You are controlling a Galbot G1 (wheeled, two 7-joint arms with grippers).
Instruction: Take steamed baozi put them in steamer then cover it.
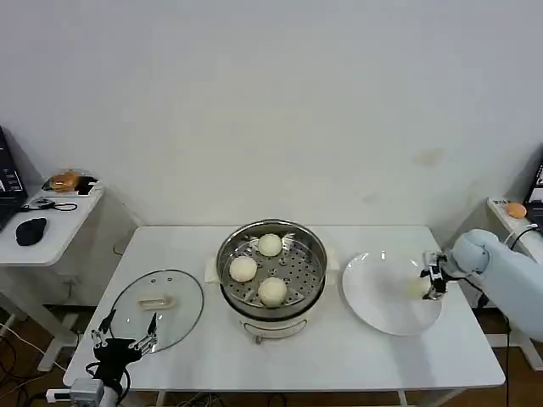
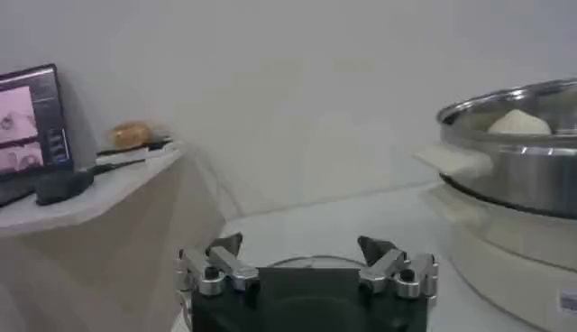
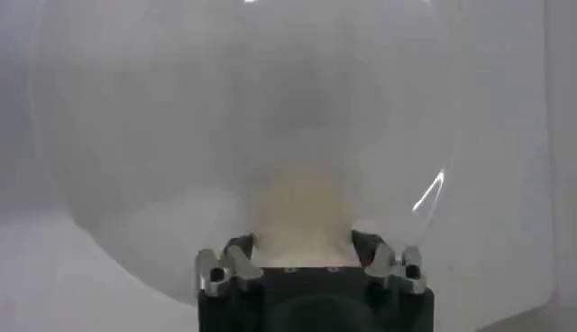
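Stainless steel gleams at the table's centre, where the steamer (image 1: 271,273) stands with three steamed baozi on its perforated tray: one at twelve o'clock (image 1: 270,245), one at nine o'clock (image 1: 243,269) and one at six o'clock (image 1: 272,291). A fourth bun (image 1: 417,288) lies on the white plate (image 1: 382,297), at the plate's three o'clock edge, on the side away from the steamer.

Reaching in from the right side of the head view, the right arm is bent low over the plate, and the right gripper (image 1: 430,282) has its fingers (image 3: 242,259) closed around that fourth bun (image 3: 302,212), one on either side.

By the table's near left corner the left gripper (image 1: 127,333) waits, fingers (image 2: 223,259) spread wide with nothing between them, at the near rim of the cover (image 1: 158,309). This glass lid rests flat on the white table (image 1: 339,356), well left of the steamer, beige handle up.
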